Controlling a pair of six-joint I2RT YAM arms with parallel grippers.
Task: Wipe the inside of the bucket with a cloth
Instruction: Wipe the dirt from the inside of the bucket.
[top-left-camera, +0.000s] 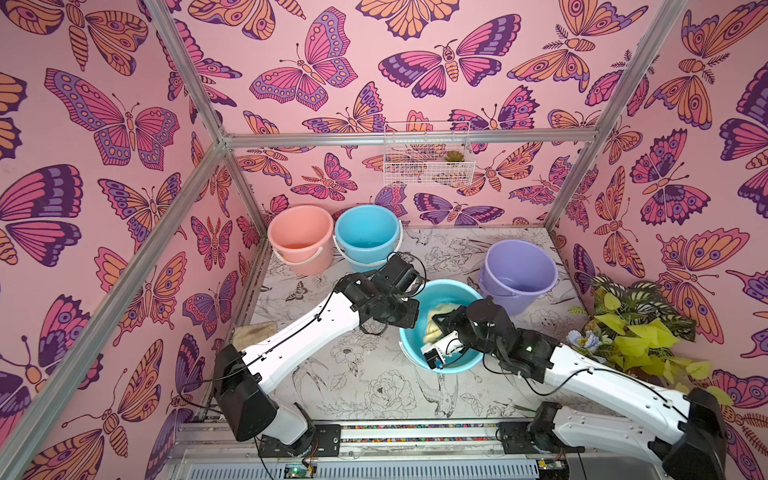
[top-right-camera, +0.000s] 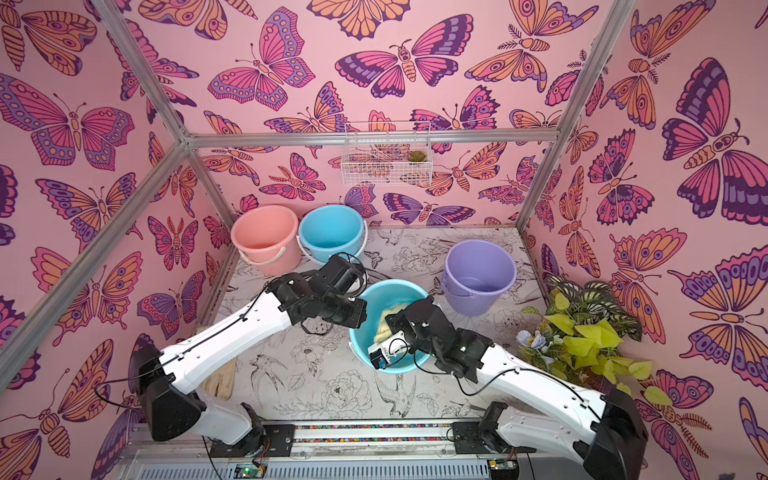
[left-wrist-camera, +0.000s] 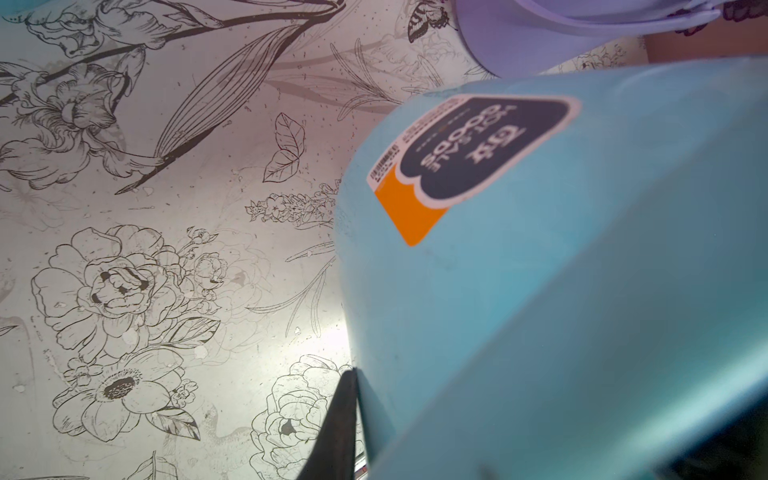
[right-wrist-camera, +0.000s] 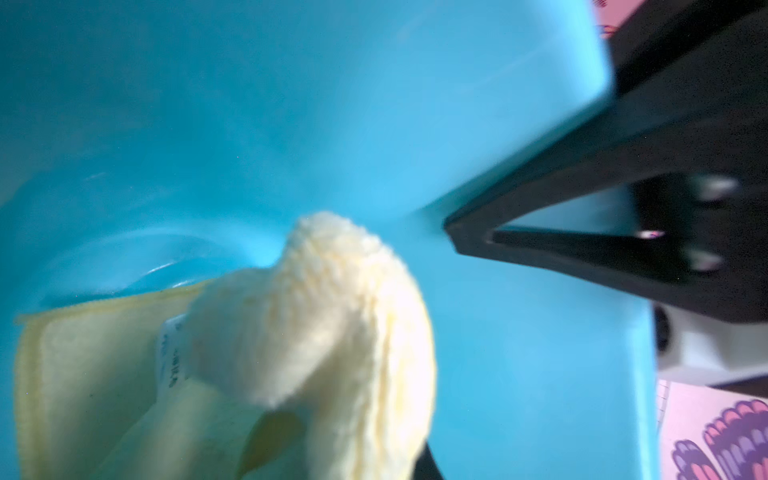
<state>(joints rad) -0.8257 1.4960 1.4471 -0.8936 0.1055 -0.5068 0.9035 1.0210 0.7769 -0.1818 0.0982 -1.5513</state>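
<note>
Surrounding the floral-print table stand pink butterfly-papered walls.

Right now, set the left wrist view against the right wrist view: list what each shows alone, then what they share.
Only the left wrist view: the blue bucket's outer wall with its navy and orange sticker, the flower-printed table, and the foot of the purple bucket.
Only the right wrist view: the bucket's inside, with the pale yellow cloth bunched against its wall.
Both: the same blue bucket, seen from outside in one and from inside in the other, with black jaws against it.
</note>
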